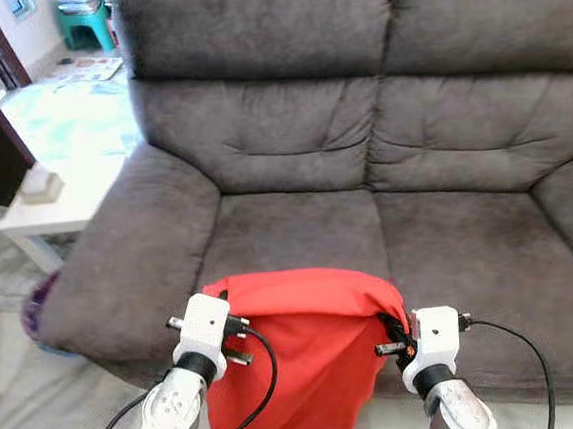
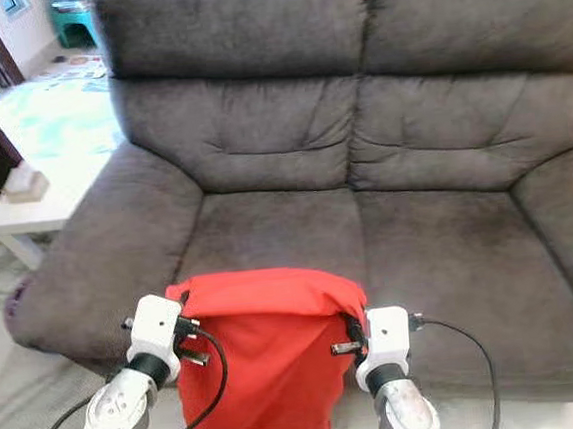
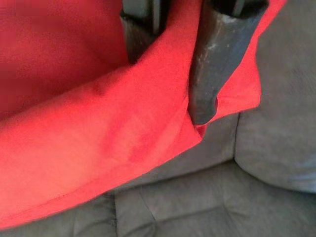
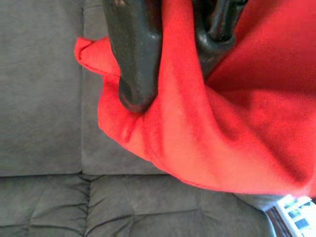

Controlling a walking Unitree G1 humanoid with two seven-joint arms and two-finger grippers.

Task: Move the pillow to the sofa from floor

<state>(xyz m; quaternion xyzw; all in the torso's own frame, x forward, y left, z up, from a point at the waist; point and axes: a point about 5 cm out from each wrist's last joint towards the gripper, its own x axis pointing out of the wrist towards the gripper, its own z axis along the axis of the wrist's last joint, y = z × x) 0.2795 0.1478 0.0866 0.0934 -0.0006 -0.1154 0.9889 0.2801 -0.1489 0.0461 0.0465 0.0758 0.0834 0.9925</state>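
A grey two-seat sofa (image 1: 367, 217) fills the room ahead of you. Both claws, left gripper (image 3: 173, 64) and right gripper (image 4: 170, 54), pinch the red pillow's (image 1: 299, 354) top corners; it hangs against the seat front (off the floor, I judge). Lifting onto the cushion remains.

Both seat cushions of the sofa (image 1: 389, 236) lie open beyond its front edge, with room between the two armrests. The red pillow (image 1: 299, 354), pinched by the left hand (image 1: 239, 339) and right hand (image 1: 393, 346), hangs against that front edge. A white table (image 1: 59, 199) stands beside the left armrest.
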